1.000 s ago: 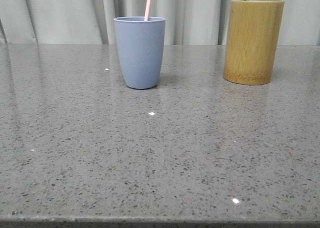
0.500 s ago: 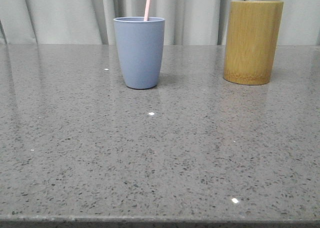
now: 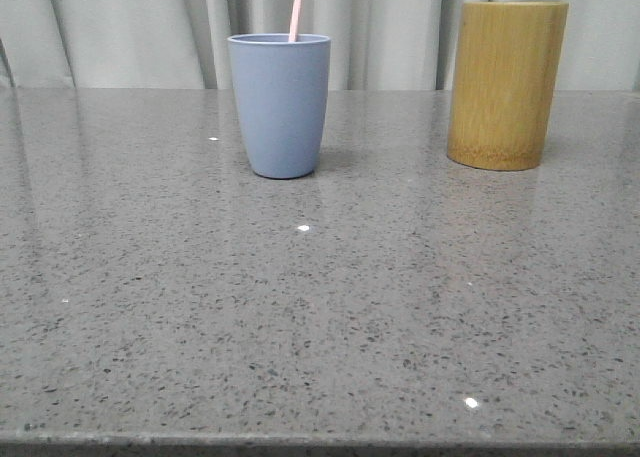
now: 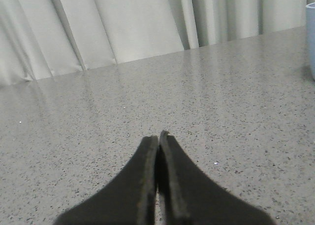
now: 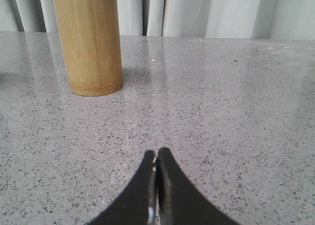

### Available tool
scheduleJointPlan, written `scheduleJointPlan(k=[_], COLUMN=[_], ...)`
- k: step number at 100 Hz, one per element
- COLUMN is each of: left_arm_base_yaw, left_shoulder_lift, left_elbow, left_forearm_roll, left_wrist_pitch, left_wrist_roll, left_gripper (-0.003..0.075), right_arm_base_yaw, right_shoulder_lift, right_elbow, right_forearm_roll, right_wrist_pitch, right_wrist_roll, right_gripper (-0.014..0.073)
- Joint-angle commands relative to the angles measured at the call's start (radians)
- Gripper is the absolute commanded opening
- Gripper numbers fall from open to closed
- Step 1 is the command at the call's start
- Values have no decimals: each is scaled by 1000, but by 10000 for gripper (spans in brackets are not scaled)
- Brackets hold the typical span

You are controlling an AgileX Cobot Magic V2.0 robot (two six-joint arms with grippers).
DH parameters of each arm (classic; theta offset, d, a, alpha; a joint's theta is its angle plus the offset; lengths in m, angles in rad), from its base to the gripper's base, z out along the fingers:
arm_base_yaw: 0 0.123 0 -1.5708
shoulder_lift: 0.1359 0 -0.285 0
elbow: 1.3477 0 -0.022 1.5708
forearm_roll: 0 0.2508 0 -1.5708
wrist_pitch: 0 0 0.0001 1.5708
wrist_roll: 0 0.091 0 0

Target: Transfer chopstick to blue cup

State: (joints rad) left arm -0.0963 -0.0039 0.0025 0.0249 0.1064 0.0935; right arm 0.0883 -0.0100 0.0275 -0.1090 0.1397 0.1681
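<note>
The blue cup (image 3: 279,105) stands upright at the back left of the grey table. A pale pink chopstick (image 3: 296,9) sticks up out of it; only its top end shows. An edge of the cup also shows in the left wrist view (image 4: 311,38). My left gripper (image 4: 158,136) is shut and empty, low over the table, well apart from the cup. My right gripper (image 5: 157,152) is shut and empty, some way in front of the bamboo cylinder (image 5: 88,43). Neither gripper shows in the front view.
The yellow-brown bamboo cylinder (image 3: 507,84) stands at the back right of the speckled grey table (image 3: 320,307). Pale curtains (image 3: 130,27) hang behind the table's far edge.
</note>
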Motion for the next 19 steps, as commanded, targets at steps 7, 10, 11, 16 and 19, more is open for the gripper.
scheduleJointPlan(k=[7,10,11,16,19], left_arm_base_yaw=[3,3,3,3,3], left_shoulder_lift=[-35,-35,-35,-35,-35], left_elbow=[7,7,7,7,7], left_forearm_roll=[0,0,0,0,0], left_wrist_pitch=[-77,-77,-77,-77,-77], left_wrist_roll=[-10,-10,-10,-10,-10], left_gripper=[-19,-19,-19,-19,-19], right_arm_base_yaw=[-5,-5,-5,-5,-5], right_shoulder_lift=[-17,-17,-17,-17,-17], right_elbow=[0,0,0,0,0], right_forearm_roll=[0,0,0,0,0], right_wrist_pitch=[-90,-90,-90,-90,-90], right_wrist_roll=[-9,-9,-9,-9,-9], right_gripper=[-67,-67,-67,-67,-67])
